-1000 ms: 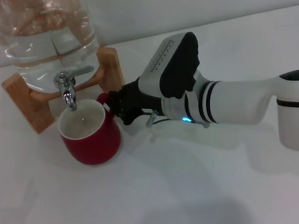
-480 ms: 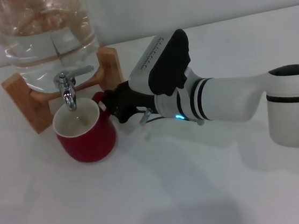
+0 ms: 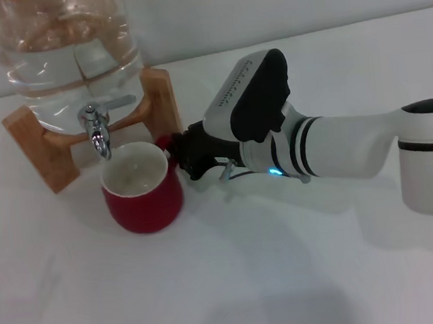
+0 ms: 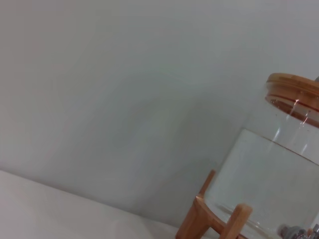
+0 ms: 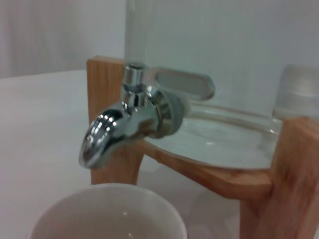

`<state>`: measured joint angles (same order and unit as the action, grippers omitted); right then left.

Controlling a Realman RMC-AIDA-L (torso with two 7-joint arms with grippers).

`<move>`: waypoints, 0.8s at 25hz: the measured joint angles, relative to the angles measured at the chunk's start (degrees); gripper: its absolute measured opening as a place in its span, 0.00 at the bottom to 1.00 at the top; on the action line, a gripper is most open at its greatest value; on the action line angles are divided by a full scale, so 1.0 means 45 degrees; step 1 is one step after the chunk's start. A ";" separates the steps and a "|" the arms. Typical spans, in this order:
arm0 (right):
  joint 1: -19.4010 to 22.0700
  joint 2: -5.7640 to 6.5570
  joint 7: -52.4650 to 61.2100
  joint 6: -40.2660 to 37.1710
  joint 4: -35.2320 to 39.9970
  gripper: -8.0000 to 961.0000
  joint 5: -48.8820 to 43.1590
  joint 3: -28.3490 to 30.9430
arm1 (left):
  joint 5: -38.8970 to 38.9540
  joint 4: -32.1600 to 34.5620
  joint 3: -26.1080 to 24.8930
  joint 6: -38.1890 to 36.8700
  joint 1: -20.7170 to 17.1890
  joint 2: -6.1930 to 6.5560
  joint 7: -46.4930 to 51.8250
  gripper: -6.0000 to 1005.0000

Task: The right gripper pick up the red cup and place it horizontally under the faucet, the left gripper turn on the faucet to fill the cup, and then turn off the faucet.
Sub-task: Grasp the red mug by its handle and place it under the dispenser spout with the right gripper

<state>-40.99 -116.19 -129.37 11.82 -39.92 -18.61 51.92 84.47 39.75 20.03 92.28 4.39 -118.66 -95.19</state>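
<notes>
We see the glossy red cup (image 3: pixel 142 192) with its cream-white inside standing upright on the white bench (image 3: pixel 238 284), its mouth facing up. It sits just in front of the wooden stand (image 3: pixel 39 147), a little to the right of the spout rather than squarely beneath it. The cup's small loop handle points toward the right claw (image 3: pixel 178 152), the black two-finger claw on the white arm with black bands, which reaches in low from the right and grips the cup at that handle.

Above the cup's left rim hangs the small shiny chrome faucet (image 3: pixel 97 131), its spout turned down and its lever handle lying sideways. In the right wrist view the faucet (image 5: pixel 130 119) fills the middle, with the cup's white rim (image 5: pixel 107 211) just below the spout and apart from it.

The faucet is fitted to a clear glass jar (image 3: pixel 64 58) partly filled with water, resting in the stand. The left wrist view shows the jar (image 4: pixel 276 179) with a wooden lid (image 4: pixel 294 92) against a plain wall; the left claw appears in none of our views.
</notes>
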 joint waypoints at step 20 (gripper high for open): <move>-0.0186 0.0000 0.0020 -0.0002 -0.0065 0.10 -0.0007 -0.0215 | -0.0001 -0.0007 0.0000 0.0002 -0.0020 -0.0019 0.0002 0.80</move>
<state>-41.83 -116.19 -129.28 11.81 -40.21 -18.64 50.96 84.46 39.72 20.03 92.29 4.30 -118.74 -95.18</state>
